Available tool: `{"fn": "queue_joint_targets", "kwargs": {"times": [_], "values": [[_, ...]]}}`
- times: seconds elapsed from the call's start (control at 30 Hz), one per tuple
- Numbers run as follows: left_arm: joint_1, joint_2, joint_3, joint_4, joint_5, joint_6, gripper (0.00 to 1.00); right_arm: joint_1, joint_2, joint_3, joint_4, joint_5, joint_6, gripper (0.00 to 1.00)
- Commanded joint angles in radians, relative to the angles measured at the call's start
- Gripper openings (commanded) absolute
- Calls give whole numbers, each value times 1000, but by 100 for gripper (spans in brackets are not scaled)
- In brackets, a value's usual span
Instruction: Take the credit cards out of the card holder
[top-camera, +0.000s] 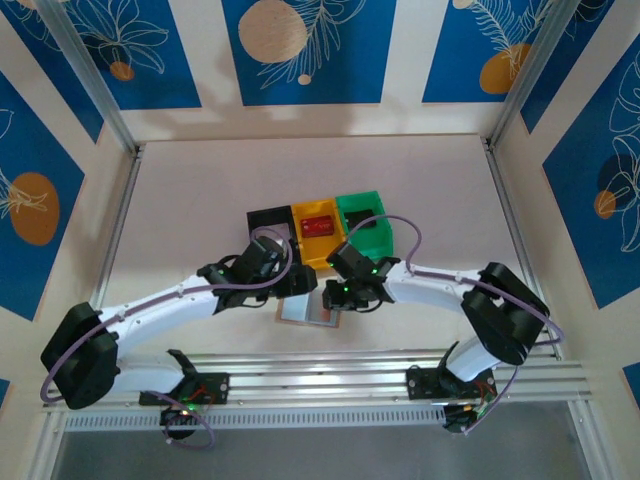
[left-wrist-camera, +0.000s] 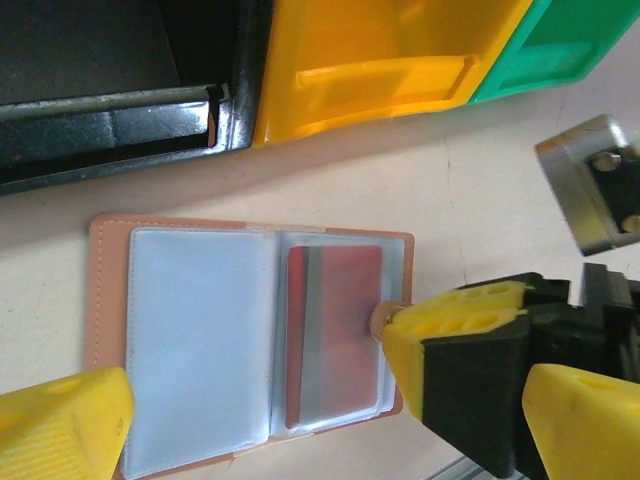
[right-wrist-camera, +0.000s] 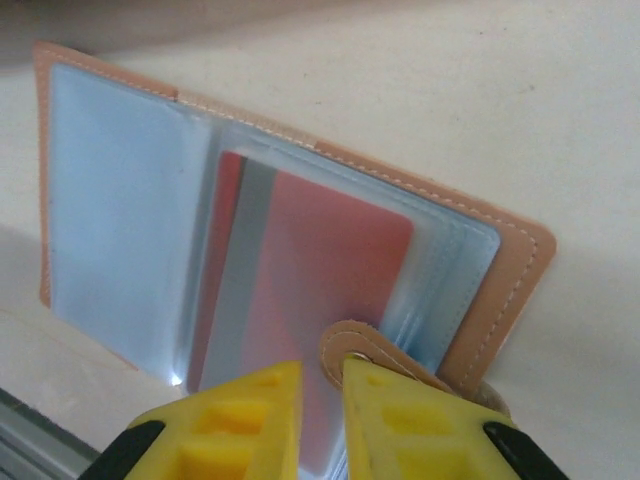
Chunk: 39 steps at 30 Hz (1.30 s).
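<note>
Tan leather folding card holder (left-wrist-camera: 250, 340) open on the pale surface (left-wrist-camera: 480, 180), dark red plastic credit card (left-wrist-camera: 340, 320) pocketed inside; my left claw (left-wrist-camera: 320, 425) released; my right claw (right-wrist-camera: 322, 375) near-clenched at the snap tab (right-wrist-camera: 350, 345), whether grasping I cannot tell

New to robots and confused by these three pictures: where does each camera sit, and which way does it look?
Top external: above and behind the arms, looking down on the table; left arm and right arm show.
Left wrist: on the left arm, facing down at the open card holder; left gripper fingers spread wide.
Right wrist: on the right arm, close over the snap tab; right gripper fingers close together.
Shared: both wrist views show the card holder and its red credit card.
</note>
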Motion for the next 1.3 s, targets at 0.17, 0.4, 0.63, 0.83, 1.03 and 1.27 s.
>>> {"fn": "queue_joint_targets", "kwargs": {"times": [0.17, 0.4, 0.63, 0.83, 1.03, 1.27], "values": [[-12, -23, -25, 23, 0, -18, 100, 54, -69, 11, -39, 2, 63, 25], [-14, -44, -49, 45, -8, -50, 100, 97, -17, 28, -19, 6, 117, 24], [-15, -61, -63, 46, -18, -63, 100, 123, 21, 41, -17, 38, 156, 24], [-15, -73, -85, 56, -22, -76, 100, 113, 32, 40, -52, 86, 176, 24], [-16, -74, -96, 64, -13, -86, 100, 84, 8, 19, -60, 109, 178, 23], [-15, -66, -95, 75, -12, -90, 100, 53, -32, -11, -61, 127, 175, 22]]}}
